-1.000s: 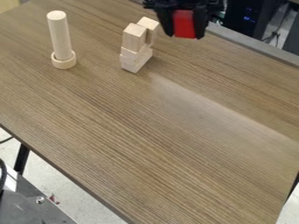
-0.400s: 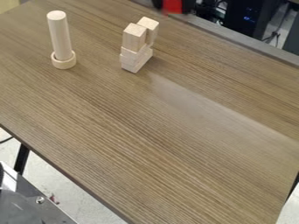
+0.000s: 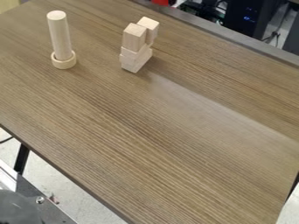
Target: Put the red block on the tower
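Red block is held up at the view's top edge, above and slightly right of the tower as we see it, well apart from it. The claw looks closed around the block. Over these last moments the two have climbed in our view and drifted left, nearer the tower's line. We take that as moving nearly level toward the table's far edge and lining up, so the carrying seems well along and the placing is still to do.

The tower hasn't shifted: two upright blocks, one nearer and one behind, stand on its stacked base. Left of the tower, the peg stands in its ring, out of our way.

Next we'd centre over both tops, then lower slowly and level; a sideways nudge could topple those narrow uprights.
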You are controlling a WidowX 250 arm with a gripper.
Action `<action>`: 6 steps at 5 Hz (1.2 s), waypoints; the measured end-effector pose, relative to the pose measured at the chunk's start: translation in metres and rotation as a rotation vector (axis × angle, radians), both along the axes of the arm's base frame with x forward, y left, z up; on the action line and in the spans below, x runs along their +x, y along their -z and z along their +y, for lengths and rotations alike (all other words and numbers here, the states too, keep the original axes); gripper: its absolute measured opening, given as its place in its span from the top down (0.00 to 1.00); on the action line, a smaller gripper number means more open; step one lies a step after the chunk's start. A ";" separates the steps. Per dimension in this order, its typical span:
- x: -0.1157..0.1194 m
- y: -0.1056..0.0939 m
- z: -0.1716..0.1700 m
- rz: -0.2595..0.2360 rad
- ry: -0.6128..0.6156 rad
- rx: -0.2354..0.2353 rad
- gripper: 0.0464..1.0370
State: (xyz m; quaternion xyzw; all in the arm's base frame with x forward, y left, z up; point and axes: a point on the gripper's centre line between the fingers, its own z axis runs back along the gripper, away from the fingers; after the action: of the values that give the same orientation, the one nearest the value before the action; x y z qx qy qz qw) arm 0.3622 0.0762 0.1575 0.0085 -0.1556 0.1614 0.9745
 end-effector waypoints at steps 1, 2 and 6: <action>-0.002 0.005 0.014 0.013 -0.030 0.000 0.44; -0.004 0.011 0.023 0.033 -0.041 0.004 0.44; -0.003 0.031 0.037 0.059 -0.053 0.011 0.44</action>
State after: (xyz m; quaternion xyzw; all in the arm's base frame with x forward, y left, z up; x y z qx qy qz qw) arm 0.3588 0.1135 0.1261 0.0229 -0.1275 0.1859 0.9740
